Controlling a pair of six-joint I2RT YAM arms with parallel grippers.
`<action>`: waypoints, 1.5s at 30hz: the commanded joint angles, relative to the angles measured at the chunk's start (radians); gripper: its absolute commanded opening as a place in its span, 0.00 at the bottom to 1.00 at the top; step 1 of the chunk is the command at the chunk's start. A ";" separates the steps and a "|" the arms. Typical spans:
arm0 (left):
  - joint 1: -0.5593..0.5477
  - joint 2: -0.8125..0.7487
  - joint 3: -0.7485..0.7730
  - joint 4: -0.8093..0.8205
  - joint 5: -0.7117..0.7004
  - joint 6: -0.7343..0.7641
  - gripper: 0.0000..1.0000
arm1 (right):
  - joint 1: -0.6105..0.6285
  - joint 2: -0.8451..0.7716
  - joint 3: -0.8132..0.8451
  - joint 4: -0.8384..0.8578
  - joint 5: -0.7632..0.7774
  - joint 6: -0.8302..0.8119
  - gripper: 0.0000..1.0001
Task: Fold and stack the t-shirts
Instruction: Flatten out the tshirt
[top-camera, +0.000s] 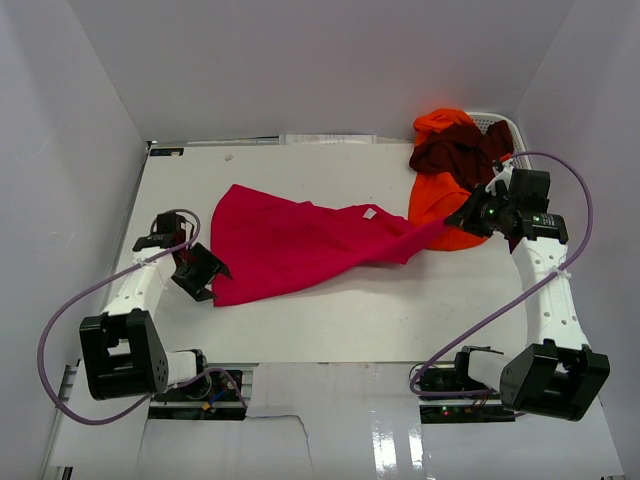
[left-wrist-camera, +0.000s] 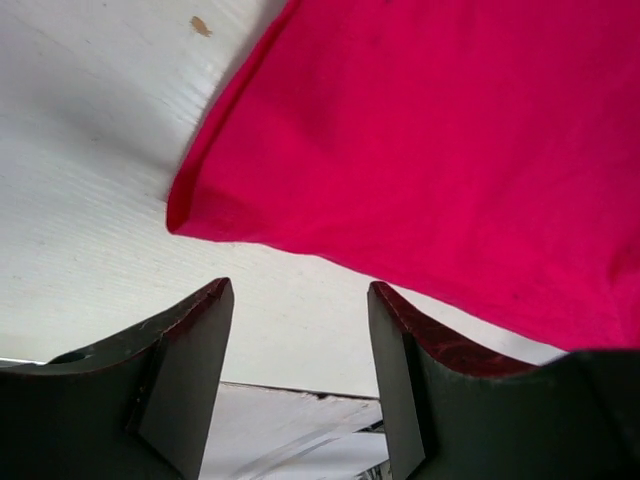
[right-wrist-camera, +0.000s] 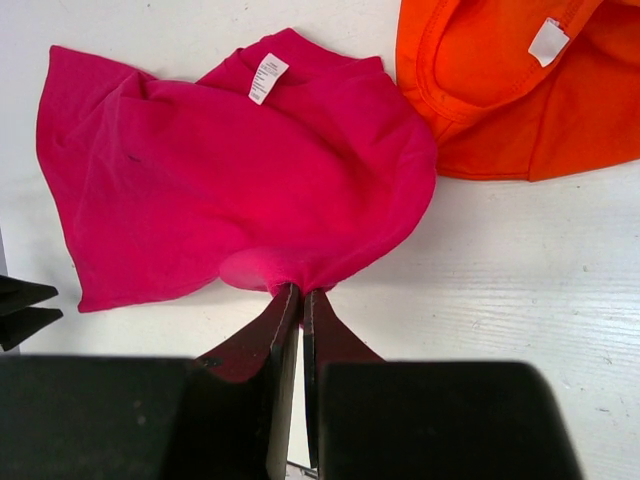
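Observation:
The crimson-red t-shirt (top-camera: 300, 245) lies spread across the middle of the table, drawn out to a point at the right. My right gripper (top-camera: 458, 222) is shut on that end; the right wrist view shows the cloth (right-wrist-camera: 230, 170) pinched between the closed fingers. The bright orange t-shirt (top-camera: 440, 195) with a white neck label (right-wrist-camera: 548, 40) lies at the back right, and the dark maroon t-shirt (top-camera: 455, 148) is heaped on it. My left gripper (top-camera: 205, 272) is open and empty just left of the red shirt's near left corner (left-wrist-camera: 190, 215).
A white mesh laundry basket (top-camera: 497, 125) stands at the back right corner, mostly hidden by the orange and maroon shirts. White walls close in the table on the left, right and back. The table's front edge (left-wrist-camera: 300, 392) lies close under my left fingers.

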 joint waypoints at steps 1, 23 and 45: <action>0.001 0.033 -0.023 -0.013 -0.031 -0.059 0.66 | -0.004 -0.012 -0.003 0.042 -0.015 -0.005 0.08; 0.003 0.174 -0.109 0.101 -0.048 -0.133 0.57 | -0.004 -0.029 -0.021 0.046 -0.018 -0.005 0.08; 0.004 0.231 0.304 0.167 0.009 -0.083 0.00 | 0.172 0.165 0.294 0.072 -0.035 0.002 0.08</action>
